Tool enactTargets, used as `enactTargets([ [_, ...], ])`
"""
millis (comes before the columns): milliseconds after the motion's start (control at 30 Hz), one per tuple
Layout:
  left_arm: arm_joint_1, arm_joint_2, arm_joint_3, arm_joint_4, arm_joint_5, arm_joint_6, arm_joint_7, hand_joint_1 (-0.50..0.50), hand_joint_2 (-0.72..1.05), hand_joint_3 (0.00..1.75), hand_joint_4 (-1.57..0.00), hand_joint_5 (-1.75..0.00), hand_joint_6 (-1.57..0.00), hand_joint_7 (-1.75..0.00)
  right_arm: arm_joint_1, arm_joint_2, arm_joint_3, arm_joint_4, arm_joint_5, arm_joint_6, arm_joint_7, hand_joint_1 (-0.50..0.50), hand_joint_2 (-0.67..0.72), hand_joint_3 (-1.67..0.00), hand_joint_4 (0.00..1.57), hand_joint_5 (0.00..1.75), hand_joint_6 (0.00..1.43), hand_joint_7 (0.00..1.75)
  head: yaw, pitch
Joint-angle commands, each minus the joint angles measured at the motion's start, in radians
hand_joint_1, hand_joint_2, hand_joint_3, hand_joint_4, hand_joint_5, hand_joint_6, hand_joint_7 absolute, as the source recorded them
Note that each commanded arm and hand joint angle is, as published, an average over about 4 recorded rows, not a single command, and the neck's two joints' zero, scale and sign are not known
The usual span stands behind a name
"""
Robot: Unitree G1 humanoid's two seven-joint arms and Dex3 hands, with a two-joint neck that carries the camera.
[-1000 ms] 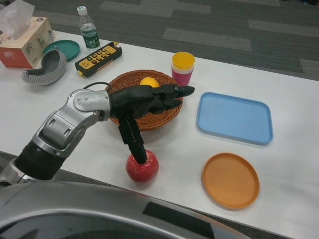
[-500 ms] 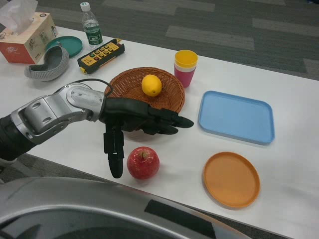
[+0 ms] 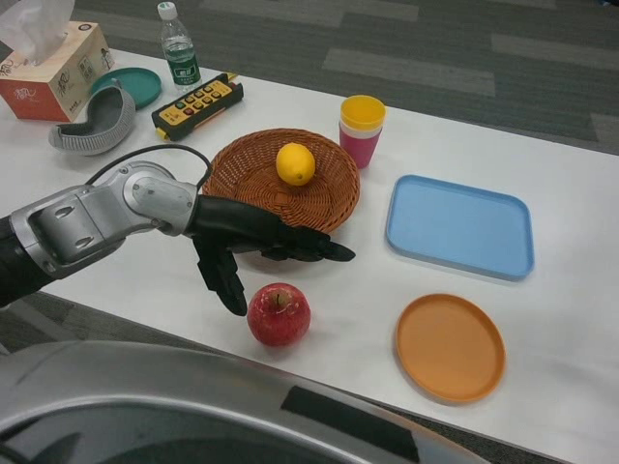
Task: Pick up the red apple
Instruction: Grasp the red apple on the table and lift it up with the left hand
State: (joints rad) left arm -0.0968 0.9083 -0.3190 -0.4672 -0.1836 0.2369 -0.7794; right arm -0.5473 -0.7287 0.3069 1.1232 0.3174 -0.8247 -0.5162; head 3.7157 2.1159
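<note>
The red apple (image 3: 279, 314) stands on the white table (image 3: 348, 300) near its front edge, stem up. My left hand (image 3: 250, 246) hovers just above and left of it, fingers spread and holding nothing. The thumb points down beside the apple's left side and the other fingers reach out to the right above it. I cannot tell whether any finger touches the apple. The right hand is out of the picture.
A wicker basket (image 3: 329, 198) with a lemon (image 3: 295, 163) sits right behind the hand. Stacked yellow and pink cups (image 3: 361, 130), a blue tray (image 3: 459, 225) and an orange plate (image 3: 450, 347) lie to the right. A remote (image 3: 196, 104), bottle (image 3: 178, 46), tissue box (image 3: 53, 70) stand at far left.
The left hand has drawn back to the left and lowered from over the basket, uncovering the lemon. Its thumb came off the apple's top to the apple's left side. The camera shifted slightly.
</note>
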Motion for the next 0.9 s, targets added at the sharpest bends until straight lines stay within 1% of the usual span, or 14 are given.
enactTargets([
  [33,0.037,-0.007,-0.017,0.001,0.032,-0.035,-0.005,0.5,1.05,0.0,0.0,0.0,0.0,0.0,0.017,-0.016,-0.01,-0.013,0.008,0.001,-0.008,-0.42,0.72,0.0,0.0,0.0,0.0,0.0,0.001,0.0],
  [167,0.045,0.001,-0.04,0.001,0.032,-0.042,-0.006,0.5,1.05,0.0,0.0,0.0,0.0,0.0,0.02,-0.018,-0.013,-0.016,0.008,0.001,-0.008,-0.42,0.72,0.0,0.0,0.0,0.0,0.0,0.0,-0.002],
  [267,0.045,0.001,-0.046,0.001,0.032,-0.044,-0.006,0.5,1.05,0.0,0.0,0.0,0.0,0.0,0.021,-0.018,-0.014,-0.017,0.008,0.001,-0.008,-0.42,0.72,0.0,0.0,0.0,0.0,0.0,-0.002,-0.003],
  [400,0.046,0.002,-0.078,0.001,0.013,-0.044,-0.008,0.5,1.05,0.0,0.0,0.0,0.0,0.0,0.032,-0.02,-0.024,-0.026,0.009,0.001,-0.008,-0.42,0.72,0.0,0.0,0.0,0.0,0.0,-0.004,-0.001],
  [567,0.043,0.017,-0.084,0.001,0.006,-0.044,-0.008,0.5,1.05,0.0,0.0,0.0,0.0,0.0,0.046,-0.02,-0.04,-0.039,0.009,0.0,-0.008,-0.42,0.72,0.0,0.0,0.0,0.0,0.0,-0.011,-0.003],
  [700,0.044,0.014,-0.095,0.001,0.026,-0.044,-0.007,0.5,1.05,0.0,0.0,0.0,0.0,0.0,0.059,-0.02,-0.051,-0.052,0.009,0.0,-0.008,-0.42,0.72,0.0,0.0,0.0,0.0,0.0,-0.011,0.0],
  [900,0.059,0.004,-0.093,0.002,0.103,-0.044,-0.006,0.5,1.05,0.0,0.0,0.0,0.0,0.0,0.067,-0.02,-0.057,-0.06,0.01,0.001,-0.008,-0.42,0.72,0.0,0.0,0.0,0.0,0.0,-0.012,0.0],
])
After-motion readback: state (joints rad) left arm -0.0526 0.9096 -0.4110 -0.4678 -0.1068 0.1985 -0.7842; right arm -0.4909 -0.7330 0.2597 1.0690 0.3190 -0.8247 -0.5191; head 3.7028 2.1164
